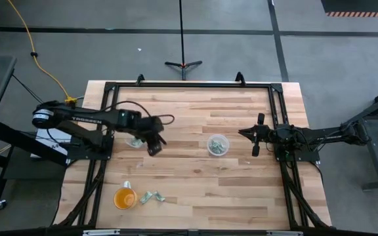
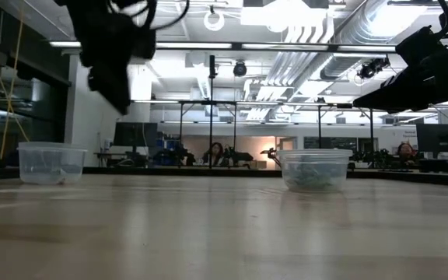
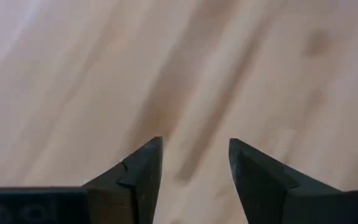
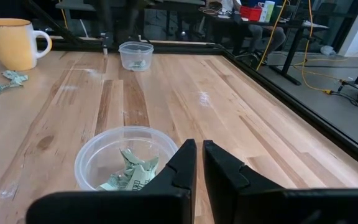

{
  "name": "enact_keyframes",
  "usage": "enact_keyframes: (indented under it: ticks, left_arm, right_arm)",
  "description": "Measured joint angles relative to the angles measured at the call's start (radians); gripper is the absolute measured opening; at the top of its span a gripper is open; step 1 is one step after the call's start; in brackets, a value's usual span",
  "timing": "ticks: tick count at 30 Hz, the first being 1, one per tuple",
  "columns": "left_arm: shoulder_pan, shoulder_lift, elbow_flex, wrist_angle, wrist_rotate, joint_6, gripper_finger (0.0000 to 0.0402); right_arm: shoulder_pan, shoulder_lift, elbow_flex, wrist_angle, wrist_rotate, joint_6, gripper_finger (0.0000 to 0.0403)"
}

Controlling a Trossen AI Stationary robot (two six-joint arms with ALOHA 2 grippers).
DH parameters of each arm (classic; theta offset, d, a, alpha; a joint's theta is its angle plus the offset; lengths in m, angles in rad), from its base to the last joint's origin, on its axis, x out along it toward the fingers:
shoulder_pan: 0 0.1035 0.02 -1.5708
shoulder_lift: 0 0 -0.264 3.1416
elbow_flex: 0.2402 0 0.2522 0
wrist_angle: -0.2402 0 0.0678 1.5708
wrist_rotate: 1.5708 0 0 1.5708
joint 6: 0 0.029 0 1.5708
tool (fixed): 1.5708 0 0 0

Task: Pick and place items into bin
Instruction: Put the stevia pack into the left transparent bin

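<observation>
Pale green-and-silvery scraps lie on the wood near the table's near edge, beside the orange cup. More scraps sit in a clear round bin at mid-table. A second clear bin stands by the left arm and holds a scrap. My left gripper hovers just right of that second bin, well above the table. It is open over bare wood and holds nothing. My right gripper waits shut, right of the mid-table bin.
A black metal frame runs along the far edge and both sides of the table. The right arm reaches in from the right side. Bare wood stretches between the scraps beside the cup and the table's near right corner.
</observation>
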Motion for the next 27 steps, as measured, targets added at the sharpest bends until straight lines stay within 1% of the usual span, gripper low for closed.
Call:
enact_keyframes:
  ticks: [3,7,11,15,18,27]
  left_arm:
    - [-0.079,0.005,0.0,0.137,0.011,0.062,0.0209]
    - [-0.203,0.024,0.002,0.282,0.012,0.116,0.0203]
    - [-0.316,0.066,0.001,0.381,-0.015,0.124,0.0203]
    - [-0.401,0.116,0.0,0.422,-0.017,0.121,0.0204]
    - [-0.453,0.15,0.0,0.417,-0.017,0.119,0.0202]
    - [-0.559,0.257,0.0,0.421,-0.04,-0.009,0.0197]
  right_arm:
    - [0.0,0.0,0.0,0.0,0.0,0.0,0.002]
    - [0.0,0.0,0.0,0.0,0.0,0.0,0.0017]
    - [0.0,0.0,0.0,0.0,0.0,0.0,0.0017]
    - [0.0,-0.001,0.0,-0.006,0.0,0.002,0.0019]
    - [0.0,0.0,0.0,-0.004,0.0,0.025,0.0018]
    - [0.0,0.0,0.0,-0.011,-0.001,0.049,0.0019]
